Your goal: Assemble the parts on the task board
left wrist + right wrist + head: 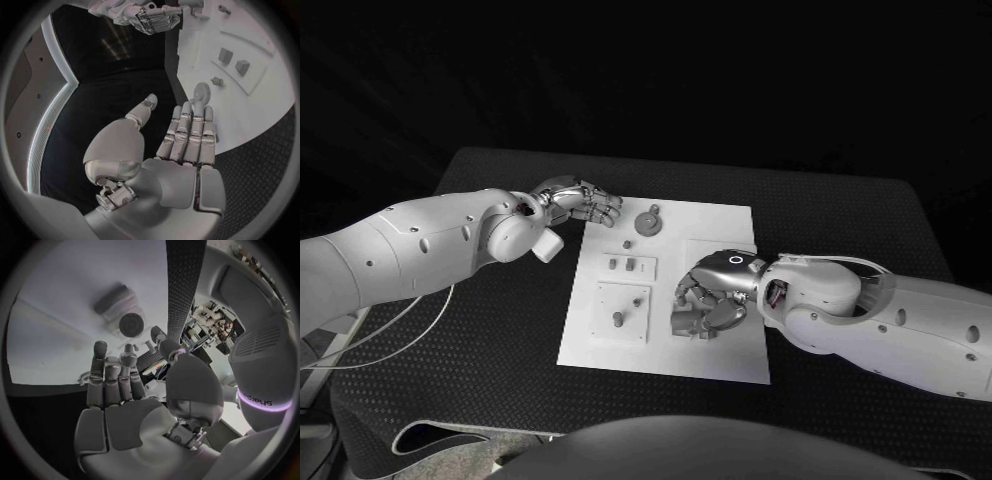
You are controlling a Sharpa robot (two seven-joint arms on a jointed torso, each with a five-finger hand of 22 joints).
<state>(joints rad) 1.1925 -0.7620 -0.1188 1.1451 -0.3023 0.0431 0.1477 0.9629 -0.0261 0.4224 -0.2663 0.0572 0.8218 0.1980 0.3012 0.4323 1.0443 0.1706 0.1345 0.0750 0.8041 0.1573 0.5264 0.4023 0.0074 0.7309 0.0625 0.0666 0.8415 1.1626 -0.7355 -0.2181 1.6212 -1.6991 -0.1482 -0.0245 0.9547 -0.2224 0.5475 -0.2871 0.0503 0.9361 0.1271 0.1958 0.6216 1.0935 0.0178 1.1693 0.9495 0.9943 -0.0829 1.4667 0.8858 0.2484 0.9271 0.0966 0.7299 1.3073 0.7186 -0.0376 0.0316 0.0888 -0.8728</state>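
On my right arm (262, 390), just above its glowing ring, I can half-read a grey brand mark; its letters stay unclear.

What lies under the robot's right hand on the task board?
The right hand hangs over the task board; its wrist view shows white board and a round dark part below. Anything directly beneath the fingers is covered.
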